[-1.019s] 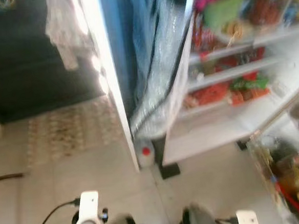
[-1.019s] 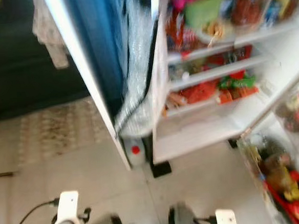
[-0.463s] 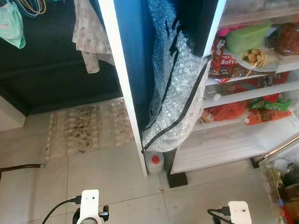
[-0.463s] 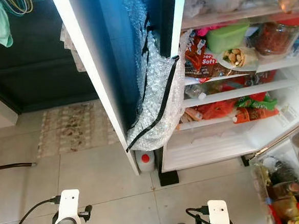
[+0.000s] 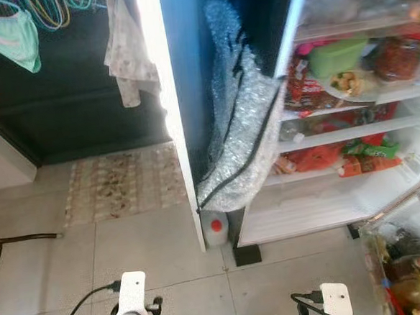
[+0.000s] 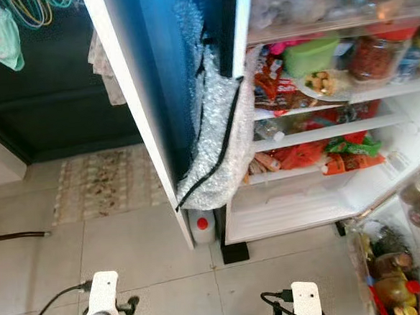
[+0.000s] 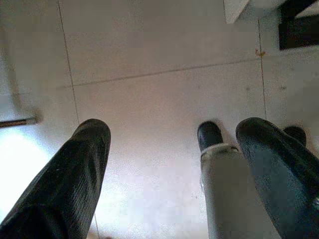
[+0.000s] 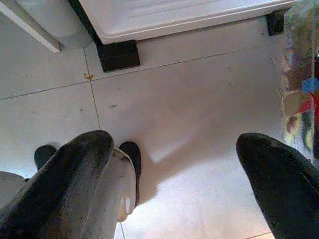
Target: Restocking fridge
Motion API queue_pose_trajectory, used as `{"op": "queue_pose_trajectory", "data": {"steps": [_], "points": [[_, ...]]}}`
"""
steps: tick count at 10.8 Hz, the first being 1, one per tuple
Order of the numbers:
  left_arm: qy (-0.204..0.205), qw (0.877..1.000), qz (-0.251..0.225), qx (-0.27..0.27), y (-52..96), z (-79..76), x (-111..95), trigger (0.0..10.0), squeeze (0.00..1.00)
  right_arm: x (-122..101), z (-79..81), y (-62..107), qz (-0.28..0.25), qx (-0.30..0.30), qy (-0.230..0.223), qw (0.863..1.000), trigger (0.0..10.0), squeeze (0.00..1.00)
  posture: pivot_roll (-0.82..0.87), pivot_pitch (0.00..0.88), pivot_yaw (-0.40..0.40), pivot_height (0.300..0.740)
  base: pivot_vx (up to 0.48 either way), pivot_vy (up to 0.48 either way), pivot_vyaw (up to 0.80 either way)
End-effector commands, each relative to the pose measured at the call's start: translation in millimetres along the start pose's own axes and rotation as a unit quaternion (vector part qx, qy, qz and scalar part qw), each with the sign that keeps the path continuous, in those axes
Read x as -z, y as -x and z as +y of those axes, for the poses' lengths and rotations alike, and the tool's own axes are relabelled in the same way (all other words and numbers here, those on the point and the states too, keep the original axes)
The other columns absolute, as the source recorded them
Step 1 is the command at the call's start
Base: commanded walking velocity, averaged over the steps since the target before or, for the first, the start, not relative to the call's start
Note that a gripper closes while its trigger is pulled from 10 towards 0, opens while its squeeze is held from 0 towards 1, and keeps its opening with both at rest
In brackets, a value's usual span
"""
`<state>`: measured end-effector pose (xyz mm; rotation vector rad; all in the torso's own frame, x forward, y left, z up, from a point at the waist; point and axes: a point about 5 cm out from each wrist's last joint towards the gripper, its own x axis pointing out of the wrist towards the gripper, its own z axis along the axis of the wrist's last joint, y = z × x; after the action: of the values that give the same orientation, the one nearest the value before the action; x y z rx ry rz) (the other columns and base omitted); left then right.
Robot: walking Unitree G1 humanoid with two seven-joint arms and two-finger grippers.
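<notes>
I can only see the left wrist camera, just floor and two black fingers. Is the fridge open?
Observer: Yes. The fridge stands open ahead of the robot, its shelves full of food.
Operator: What's the biggest thing in there?
Observer: A green tub on an upper shelf, beside a jar of something red.
Operator: Is anything stuck next to the fridge?
Observer: A sheet of bubble wrap hangs in the gap on the fridge's left, with a white jug with a red cap on the floor under it.
Operator: Is the other gripper holding food?
Observer: No. The right gripper is open over bare tiles, holding nothing, like the left gripper.
</notes>
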<state>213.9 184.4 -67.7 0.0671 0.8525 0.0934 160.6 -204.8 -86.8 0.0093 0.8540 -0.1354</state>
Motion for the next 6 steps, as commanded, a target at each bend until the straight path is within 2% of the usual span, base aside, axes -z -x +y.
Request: {"op": "queue_pose_trajectory", "data": {"steps": [1, 2, 4, 6], "points": [[-0.015, 0.999, 0.036, 0.009, 3.5, 0.1, 19.4, 10.0, 0.00, 5.5, 2.0, 1.5, 0.009, 0.000, -0.011, 1.000, 10.0, 0.00, -0.08, 0.147, 0.018, 0.740, 0.000, 0.000, 0.00], [-0.045, 0.998, 0.033, 0.024, 4.0, -1.7, 20.4, 10.0, 0.00, 4.7, 2.2, 1.2, 0.007, 0.001, -0.011, 1.000, 10.0, 0.00, -0.08, 0.144, 0.023, 0.740, 0.000, 0.000, 0.00], [-0.021, 0.999, 0.040, 0.013, 5.6, 0.5, 26.9, 10.0, 0.00, 4.4, 2.8, 1.2, 0.005, 0.002, -0.015, 1.000, 10.0, 0.00, -0.08, 0.135, 0.029, 0.740, 0.000, 0.000, 0.00], [-0.023, 0.999, 0.042, 0.014, 6.7, 0.4, 30.5, 10.0, 0.00, 5.6, 2.6, 1.7, 0.006, 0.004, -0.017, 1.000, 10.0, 0.00, -0.09, 0.122, 0.033, 0.740, 0.000, 0.313, 0.00]]}}
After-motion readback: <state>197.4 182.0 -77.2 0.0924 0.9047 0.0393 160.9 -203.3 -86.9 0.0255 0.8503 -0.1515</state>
